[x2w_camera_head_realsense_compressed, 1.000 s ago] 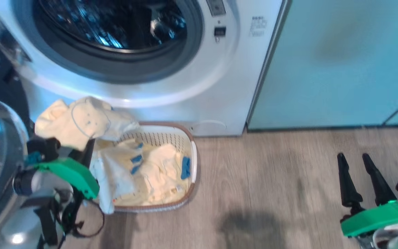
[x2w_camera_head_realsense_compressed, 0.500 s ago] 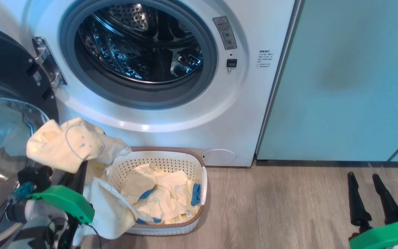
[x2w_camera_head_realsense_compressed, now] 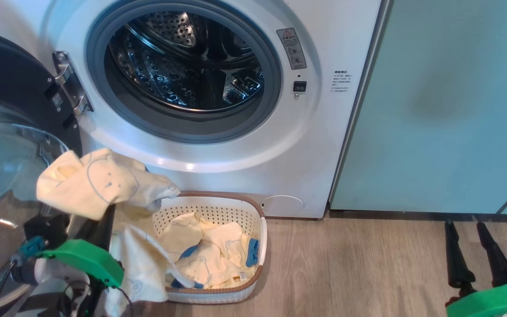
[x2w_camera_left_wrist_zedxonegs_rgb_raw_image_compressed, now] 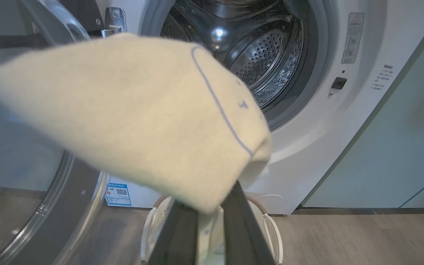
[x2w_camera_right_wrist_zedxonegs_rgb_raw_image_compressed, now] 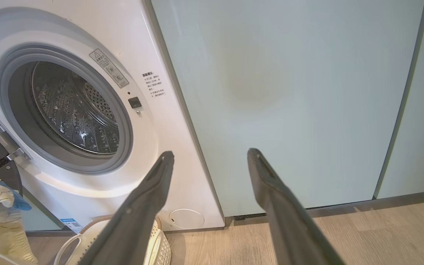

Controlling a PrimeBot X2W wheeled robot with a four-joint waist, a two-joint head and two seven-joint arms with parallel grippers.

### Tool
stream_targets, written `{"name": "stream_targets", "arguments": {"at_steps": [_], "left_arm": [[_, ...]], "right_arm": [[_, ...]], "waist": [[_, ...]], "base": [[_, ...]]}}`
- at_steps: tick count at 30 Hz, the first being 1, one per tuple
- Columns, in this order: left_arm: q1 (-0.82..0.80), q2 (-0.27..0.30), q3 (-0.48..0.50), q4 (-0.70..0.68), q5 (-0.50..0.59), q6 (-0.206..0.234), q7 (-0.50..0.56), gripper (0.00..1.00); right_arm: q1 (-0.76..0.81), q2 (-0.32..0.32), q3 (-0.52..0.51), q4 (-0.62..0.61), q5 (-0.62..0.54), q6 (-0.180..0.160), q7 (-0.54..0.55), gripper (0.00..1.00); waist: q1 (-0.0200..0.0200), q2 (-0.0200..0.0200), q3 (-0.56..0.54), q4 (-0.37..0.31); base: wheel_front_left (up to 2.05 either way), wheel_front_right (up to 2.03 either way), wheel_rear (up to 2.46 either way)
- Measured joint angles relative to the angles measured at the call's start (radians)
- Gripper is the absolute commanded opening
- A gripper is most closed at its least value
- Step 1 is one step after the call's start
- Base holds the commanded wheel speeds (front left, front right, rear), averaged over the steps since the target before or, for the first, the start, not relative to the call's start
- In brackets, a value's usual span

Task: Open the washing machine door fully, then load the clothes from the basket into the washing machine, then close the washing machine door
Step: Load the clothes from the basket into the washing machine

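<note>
left hand (x2w_camera_left_wrist_zedxonegs_rgb_raw_image_compressed: 212,221) clamped on a garment (x2w_camera_head_realsense_compressed: 99,185), held above the basket (x2w_camera_head_realsense_compressed: 218,196) before the open washer (x2w_camera_head_realsense_compressed: 236,149) | right hand (x2w_camera_head_realsense_compressed: 464,225) apart, empty | cloth light, limp, trailing: pinch a bunched fold

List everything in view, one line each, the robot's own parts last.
washer: one, white, ahead on the left
door: one, black rim with clear glass, swung open at far left
drum: one, steel, inside the washer, no clothes seen in it
basket: one, cream with brown rim, on the floor before the washer
clothes: a heap, number unclear, pale yellow with blue trim, in the basket
garment: one, pale yellow with a bear outline, held above the basket's left end
cabinets: at least two panels, pale teal, right of the washer
floor: one, grey-brown wood
left end effector: one, dark fingers, shut on the garment
right end effector: one, dark fingers, open, holding nothing, low right
</note>
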Motion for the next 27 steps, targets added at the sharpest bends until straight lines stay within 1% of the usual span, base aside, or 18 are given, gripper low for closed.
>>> {"name": "stream_targets", "arguments": {"at_steps": [4,11,16,17,21,27], "left_arm": [[0.016,0.001,0.015,-0.009,0.0,0.0,0.0,0.0],[0.024,-0.004,0.013,-0.008,0.003,0.0,0.0,0.0],[0.009,-0.007,-0.011,-0.002,0.002,-0.002,0.015,0.0],[0.001,-0.007,-0.019,-0.001,0.001,-0.008,0.027,0.0],[-0.064,-0.002,-0.058,0.016,-0.011,-0.015,0.082,0.0],[-0.24,0.011,-0.118,0.049,-0.044,-0.026,0.163,0.0]], "right_arm": [[0.0,0.0,-0.007,-0.007,-0.002,0.0,0.0,1.0],[0.0,0.002,-0.007,-0.008,-0.002,0.0,0.0,1.0],[-0.001,0.008,0.01,-0.008,-0.002,0.0,0.0,1.0],[-0.002,0.008,0.015,-0.008,-0.002,0.0,0.0,1.0],[-0.002,0.008,0.021,-0.007,-0.002,0.0,0.0,1.0],[-0.017,0.01,0.022,-0.008,-0.002,0.0,0.0,1.0]], "waist": [[0.0,0.0,0.001,0.004],[0.0,0.0,0.003,0.004],[0.0001,0.0,0.013,-0.016],[0.0001,0.0,0.015,-0.023],[0.0,0.0,0.033,-0.052],[0.0002,0.0,0.104,-0.081]], "base": [[0.0,0.0,0.0],[0.0,0.0,0.0],[0.0,0.0,0.0],[0.0,0.0,0.0],[0.0,0.0,0.0],[0.0,0.0,0.0]]}}
